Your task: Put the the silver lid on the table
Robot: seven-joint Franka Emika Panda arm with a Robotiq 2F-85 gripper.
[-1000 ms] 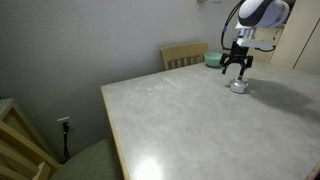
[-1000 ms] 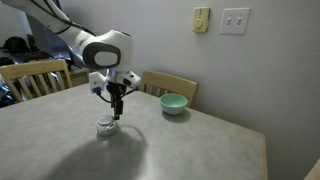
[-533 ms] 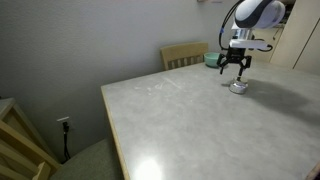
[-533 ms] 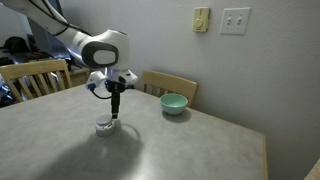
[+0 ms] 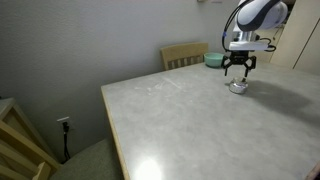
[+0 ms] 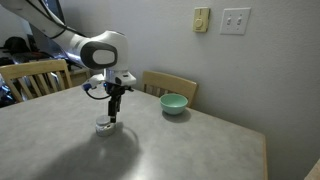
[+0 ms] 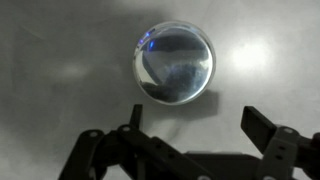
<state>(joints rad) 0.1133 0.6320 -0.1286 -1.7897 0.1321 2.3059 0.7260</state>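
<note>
The silver lid is small, round and shiny. It lies flat on a small jar on the pale marbled table, seen in both exterior views. My gripper is open and empty. It hangs a little above the lid in both exterior views, with nothing between its fingers. The table also shows in the exterior view and fills the wrist view.
A teal bowl sits near the table's far edge, also visible in an exterior view. Light wooden chairs stand by the table. A wall with outlets is behind.
My gripper has stayed just above the lid, which stays lying on the small jar.
</note>
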